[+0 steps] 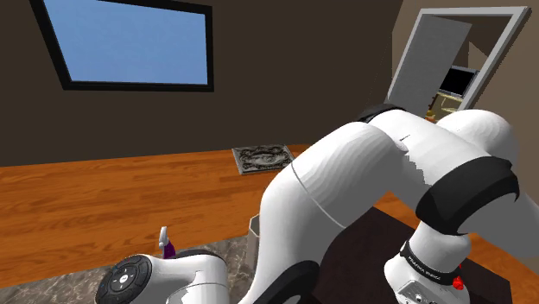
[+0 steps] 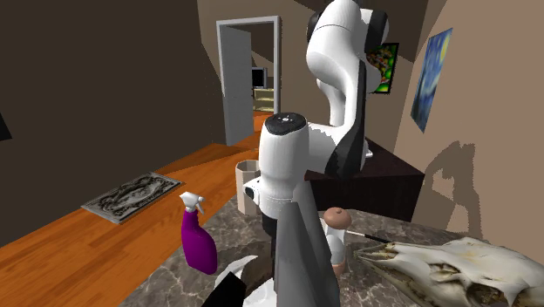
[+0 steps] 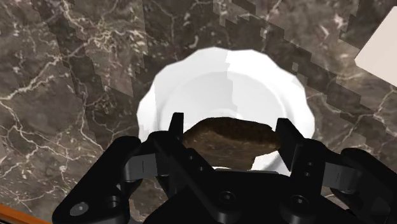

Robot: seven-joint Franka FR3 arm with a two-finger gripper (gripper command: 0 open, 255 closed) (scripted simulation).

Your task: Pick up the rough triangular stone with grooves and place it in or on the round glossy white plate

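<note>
As I look along the gripper (image 3: 232,141), the round white plate (image 3: 210,83) lies right beneath it on the dark, white-veined marble tabletop (image 3: 76,76). The plate is glossy, with a softly scalloped rim. Over its bowl hangs the stone (image 3: 232,137), clamped between the two black fingers, which press on its two ends, spread about as wide as the stone is long. I cannot tell whether the stone touches the plate.

Near the plate, a pale flat thing (image 3: 382,48) lies at an angle on the tabletop; I cannot make out what it is.

From the second exterior view I see a purple spray bottle (image 2: 199,237) standing upright on the tabletop, a small white item with a round brown top (image 2: 336,234) just beside the arm's forearm, and a bleached animal skull (image 2: 453,266) lying further towards that view's right. A pale bin (image 2: 247,185) stands on the tabletop, and a grey patterned mat (image 2: 132,196) lies flat on the wooden floor. The arm's white links stand in front of the tabletop in the shoulder view.

The stone is dark mottled brown, rough and flattish, with a rounded upper edge.
</note>
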